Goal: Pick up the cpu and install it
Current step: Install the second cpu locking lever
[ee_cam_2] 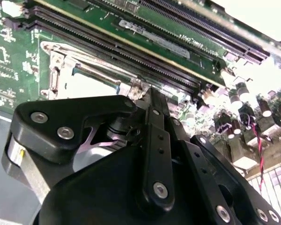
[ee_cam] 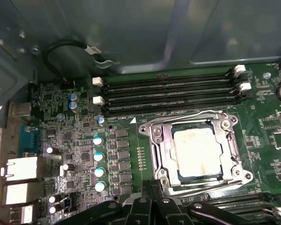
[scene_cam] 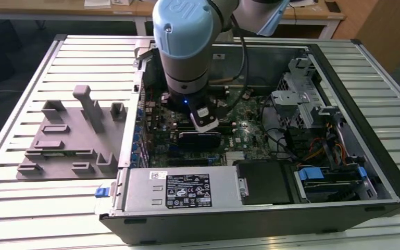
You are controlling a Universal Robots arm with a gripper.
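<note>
- The cpu (ee_cam: 198,151), silvery lid with pale smudges, lies flat inside the socket (ee_cam: 196,152) on the green motherboard (ee_cam: 75,140).
- A metal frame (ee_cam: 157,143) surrounds the chip on all sides.
- Black memory slots (ee_cam: 168,91) run in parallel rows just beside the socket.
- The pincer (ee_cam: 152,208), black and linked, sits near the socket's edge.
- Blue-topped capacitors (ee_cam: 98,157) stand in a line beside the socket.

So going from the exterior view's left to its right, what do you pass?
Grey plastic tray → robot arm over the motherboard → metal drive cage → blue drive latch.
</note>
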